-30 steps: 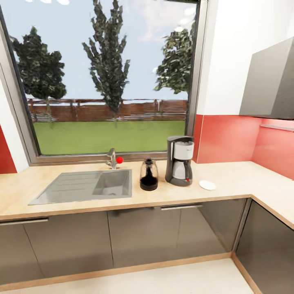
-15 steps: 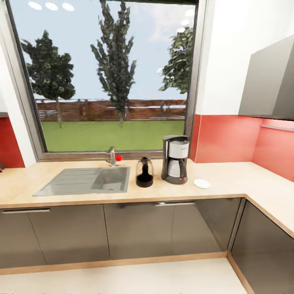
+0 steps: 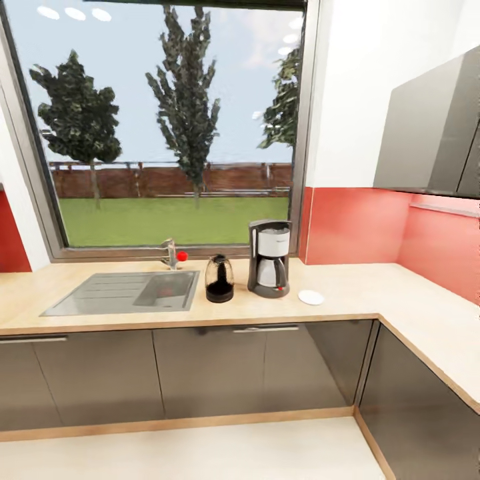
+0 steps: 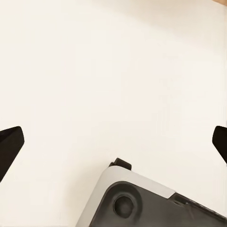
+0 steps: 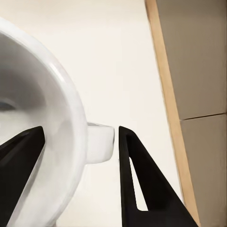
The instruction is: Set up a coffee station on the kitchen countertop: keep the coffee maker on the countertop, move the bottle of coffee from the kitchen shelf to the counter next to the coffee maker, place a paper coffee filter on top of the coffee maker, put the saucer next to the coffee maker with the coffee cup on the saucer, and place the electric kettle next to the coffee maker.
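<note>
From the head view we take in the whole counter: the coffee maker (image 3: pixel 269 258) stands just right of centre on the wooden countertop (image 3: pixel 373 293), the dark-bottomed electric kettle just beside it toward the sink (image 3: pixel 123 293), and the white saucer (image 3: pixel 311 297) near it on the other side — all apart from one another. Our right wrist view gives what the head view cannot: the white coffee cup (image 5: pixel 38 137) held in the right gripper (image 5: pixel 80 144), one dark finger inside the bowl and the other outside by the handle, the jaws narrowed on the cup wall, with pale floor and a cabinet base (image 5: pixel 194 66) at the right of the frame. In the left wrist view the left gripper (image 4: pixel 113 142) is spread wide, its fingertips (image 4: pixel 10 144) at the frame's two edges, over the floor and a grey part of the robot's base (image 4: pixel 142 203) at the bottom. We can read no writing or brand on anything.
</note>
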### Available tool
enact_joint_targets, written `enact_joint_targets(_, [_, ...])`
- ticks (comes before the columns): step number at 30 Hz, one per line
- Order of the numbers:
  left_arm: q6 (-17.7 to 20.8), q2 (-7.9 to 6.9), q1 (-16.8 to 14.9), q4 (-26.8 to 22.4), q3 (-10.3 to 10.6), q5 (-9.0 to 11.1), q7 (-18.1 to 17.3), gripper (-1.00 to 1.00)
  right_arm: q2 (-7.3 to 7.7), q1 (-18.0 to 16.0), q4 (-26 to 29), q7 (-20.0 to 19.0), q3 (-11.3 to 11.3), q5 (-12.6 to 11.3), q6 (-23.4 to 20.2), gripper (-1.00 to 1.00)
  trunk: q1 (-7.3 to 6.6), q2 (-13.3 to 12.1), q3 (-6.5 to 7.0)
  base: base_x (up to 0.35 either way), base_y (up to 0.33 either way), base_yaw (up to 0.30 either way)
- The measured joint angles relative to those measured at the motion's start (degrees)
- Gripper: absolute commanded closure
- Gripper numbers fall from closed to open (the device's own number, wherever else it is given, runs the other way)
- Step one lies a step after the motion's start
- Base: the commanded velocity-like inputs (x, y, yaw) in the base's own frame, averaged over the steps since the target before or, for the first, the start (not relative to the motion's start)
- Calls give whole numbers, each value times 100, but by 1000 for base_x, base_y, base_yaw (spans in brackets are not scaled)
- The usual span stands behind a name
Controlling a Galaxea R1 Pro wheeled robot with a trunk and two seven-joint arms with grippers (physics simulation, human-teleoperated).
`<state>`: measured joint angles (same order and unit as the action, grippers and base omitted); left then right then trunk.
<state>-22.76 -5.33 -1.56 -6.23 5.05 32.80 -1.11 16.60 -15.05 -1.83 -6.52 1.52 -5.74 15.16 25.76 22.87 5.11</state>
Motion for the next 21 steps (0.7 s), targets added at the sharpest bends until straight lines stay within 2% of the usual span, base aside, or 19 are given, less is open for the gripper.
enact_joint_targets(3, [2,-1,0,0,0,-1,0,-100,-2,0,0,2,0,-2,1,100,0,1,-1,-4,-149,38])
enact_joint_targets(9, [3,-1,2,-1,0,-1,0,-100,-9,-1,0,4,0,2,-1,100,0,1,-1,-1,-170,217])
enact_joint_targets(16, [-14,-1,1,-2,1,-1,0,-100,-9,-1,0,4,-1,1,-1,100,0,0,-1,0,-34,258])
enact_joint_targets(21, [-16,-1,0,2,0,-1,0,-100,-6,0,0,4,-1,2,0,100,0,1,-1,0,-3,63])
